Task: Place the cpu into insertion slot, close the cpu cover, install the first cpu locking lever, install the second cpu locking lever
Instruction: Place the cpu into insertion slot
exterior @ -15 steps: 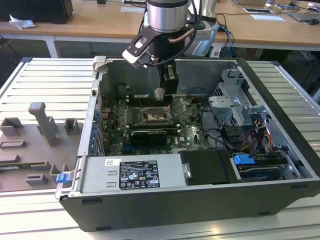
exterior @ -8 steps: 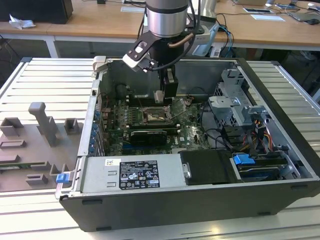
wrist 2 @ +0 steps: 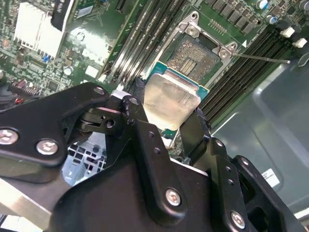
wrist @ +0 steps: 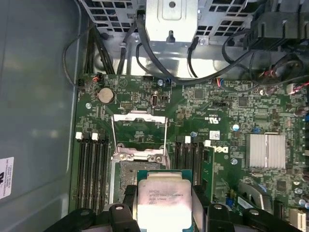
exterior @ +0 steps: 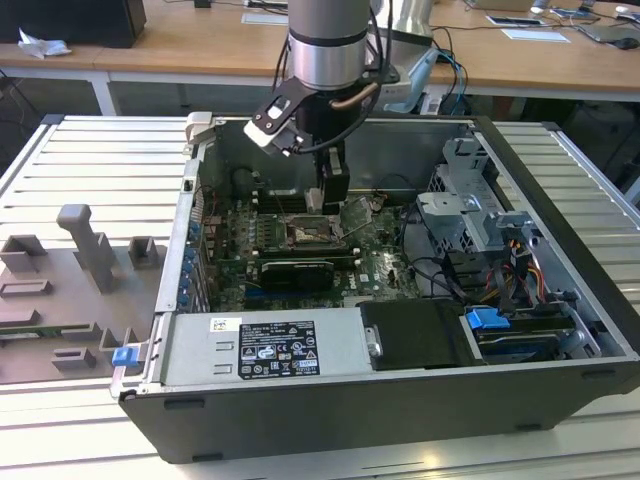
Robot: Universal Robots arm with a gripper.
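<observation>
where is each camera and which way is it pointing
Exterior view: off the arm and raised, looking down into the open computer case; the arm and the gripper show above the green circuit board.
First wrist view: at the wrist, looking past the fingers that flank the cpu, onto the board and the open cpu cover.
Second wrist view: at the wrist, behind the black finger linkage, looking along it to the insertion slot.
Shared: both wrist views show the cpu gripped close to the insertion slot.
</observation>
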